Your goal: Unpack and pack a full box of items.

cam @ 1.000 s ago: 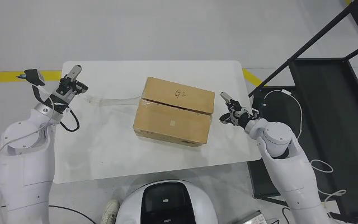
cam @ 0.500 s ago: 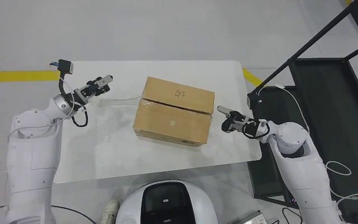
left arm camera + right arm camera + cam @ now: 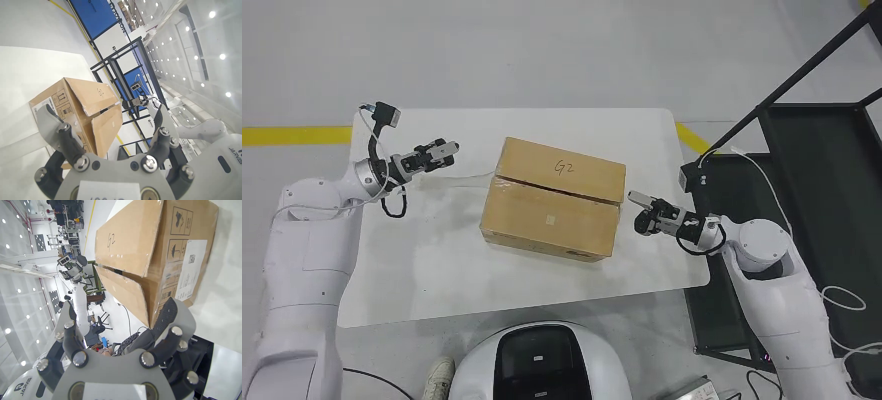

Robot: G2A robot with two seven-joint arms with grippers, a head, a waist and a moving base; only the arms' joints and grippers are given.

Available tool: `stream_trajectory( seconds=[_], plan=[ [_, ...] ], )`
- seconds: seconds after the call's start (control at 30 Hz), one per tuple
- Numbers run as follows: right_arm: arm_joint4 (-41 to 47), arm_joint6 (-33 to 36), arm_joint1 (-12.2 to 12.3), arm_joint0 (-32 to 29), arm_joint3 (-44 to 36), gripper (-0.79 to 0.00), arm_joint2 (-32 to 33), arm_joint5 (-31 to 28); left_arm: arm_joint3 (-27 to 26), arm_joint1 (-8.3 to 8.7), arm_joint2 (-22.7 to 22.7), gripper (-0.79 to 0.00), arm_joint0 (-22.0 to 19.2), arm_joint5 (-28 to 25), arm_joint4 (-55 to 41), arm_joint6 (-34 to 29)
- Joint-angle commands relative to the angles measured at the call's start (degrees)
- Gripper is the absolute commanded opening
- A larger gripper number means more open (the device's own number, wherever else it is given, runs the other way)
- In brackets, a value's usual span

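Note:
A closed brown cardboard box (image 3: 554, 198) marked G2 sits mid-table, its two top flaps meeting along a long seam. My left gripper (image 3: 445, 152) hovers just off the box's far-left corner, open with nothing between its fingers. In the left wrist view the box (image 3: 94, 106) lies ahead between the spread fingertips (image 3: 48, 117). My right gripper (image 3: 639, 212) is open too and nearly touches the box's right end. In the right wrist view the box (image 3: 132, 247) is close, with the labelled end face beside one fingertip (image 3: 170, 311).
A strip of clear tape (image 3: 457, 178) lies on the white table (image 3: 422, 270) between the left gripper and the box. A black metal rack (image 3: 822, 200) stands just off the table's right edge. Bare table lies in front of the box.
My left gripper has swung right, from the table's left edge to near the box's far-left corner. My right gripper has shifted slightly left and nearer, towards the box's right end.

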Motion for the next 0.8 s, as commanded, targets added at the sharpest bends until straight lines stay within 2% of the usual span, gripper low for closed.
stream_trajectory(
  seconds=[0.0,0.2,0.27,0.33,0.47,0.77],
  plan=[
    [0.0,0.0,0.0,0.0,0.0,0.000,0.0,0.0,0.0,0.00,0.0,0.000,0.0,0.0,0.0,0.0],
    [0.0,-0.7,-0.1,0.0,0.3,0.000,-0.4,-0.3,-0.1,0.00,0.1,0.000,0.1,0.1,0.2,0.3],
    [0.4,0.2,-0.1,1.0,1.3,0.000,-1.6,-2.3,-1.6,-0.02,1.1,0.000,0.8,0.4,2.7,2.1],
    [0.1,1.0,-0.2,2.9,4.1,0.000,-2.7,-4.9,-2.6,-0.09,2.0,0.000,0.7,-3.3,5.4,4.5],
    [2.3,4.3,-0.4,7.0,10.0,0.000,-5.3,-8.3,0.3,-0.72,5.6,0.000,-0.7,-9.0,10.6,8.7],
    [4.4,10.8,-0.5,11.5,15.4,0.000,-9.0,-12.5,9.9,-1.81,10.8,0.000,-6.4,-10.4,6.7,8.7]
  ],
)
